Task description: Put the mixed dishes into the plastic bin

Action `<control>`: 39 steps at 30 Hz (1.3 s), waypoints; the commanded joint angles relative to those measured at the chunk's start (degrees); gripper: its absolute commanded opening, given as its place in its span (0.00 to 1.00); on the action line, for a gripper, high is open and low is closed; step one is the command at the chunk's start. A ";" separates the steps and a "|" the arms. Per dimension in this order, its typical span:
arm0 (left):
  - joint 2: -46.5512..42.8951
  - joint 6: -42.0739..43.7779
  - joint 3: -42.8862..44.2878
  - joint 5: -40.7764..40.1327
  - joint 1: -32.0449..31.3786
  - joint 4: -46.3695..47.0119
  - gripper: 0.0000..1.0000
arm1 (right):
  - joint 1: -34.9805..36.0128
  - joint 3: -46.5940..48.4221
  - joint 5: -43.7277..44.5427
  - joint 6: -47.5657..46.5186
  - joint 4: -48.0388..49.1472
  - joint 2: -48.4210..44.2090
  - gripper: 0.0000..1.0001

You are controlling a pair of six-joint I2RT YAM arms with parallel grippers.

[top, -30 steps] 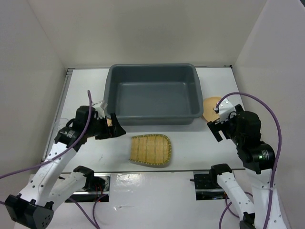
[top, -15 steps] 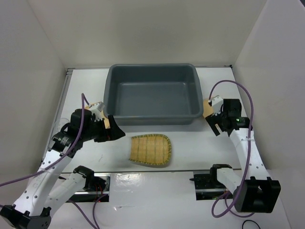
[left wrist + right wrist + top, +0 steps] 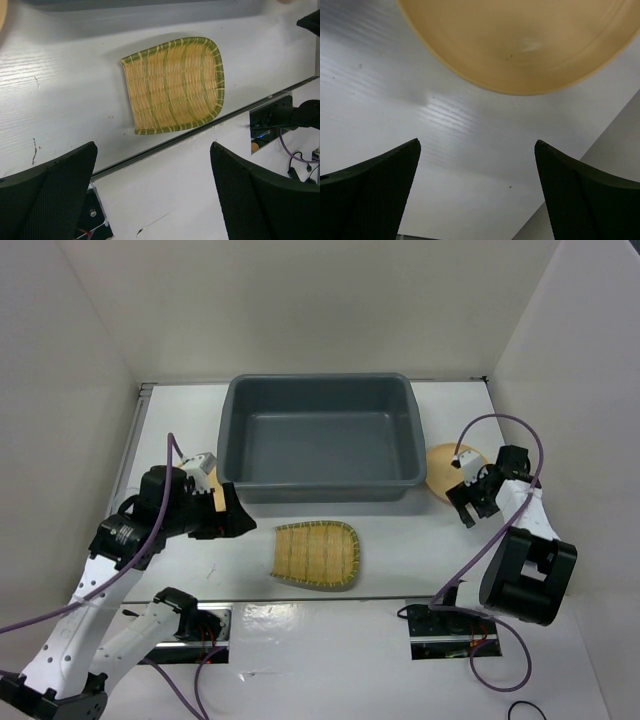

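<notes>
- Bin (image 3: 318,483), slate-grey plastic, sits far-middle on my desk (image 3: 400,540).
- Bamboo tray (image 3: 316,554) lies just in front of it.
- Tan plate (image 3: 443,468) lies right of the bin; my right hand (image 3: 477,142), fingers apart, sits near its edge.
- Left hand (image 3: 152,146), fingers apart, hangs left of the tray.

Two slim robot arms, the left arm (image 3: 95,585) and right arm (image 3: 522,512), have white tubular links joined by chunky black joints. A thin purple cable (image 3: 495,418) loops along each. Their wedge-shaped black fingers (image 3: 52,192) carry a fine mesh texture.
</notes>
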 commanded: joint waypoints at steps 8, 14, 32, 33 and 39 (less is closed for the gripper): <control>-1.17 2.24 1.40 -1.73 -0.14 -2.91 1.00 | -0.93 -0.43 -7.53 -7.38 7.03 3.91 0.99; -0.55 2.24 3.50 -3.05 -0.14 -4.84 1.00 | -1.55 4.31 -8.76 -9.83 7.12 12.00 0.99; -4.86 -1.89 0.69 -6.39 -0.14 -5.11 1.00 | 0.73 8.80 -16.15 -18.81 3.78 8.22 0.92; -4.25 -1.89 0.69 -6.39 -0.14 -5.11 1.00 | 1.35 8.80 -16.15 -19.42 3.77 9.45 0.91; -2.40 0.13 2.88 -6.39 -0.14 -6.96 1.00 | 1.88 13.81 -15.53 -21.62 2.46 20.70 0.91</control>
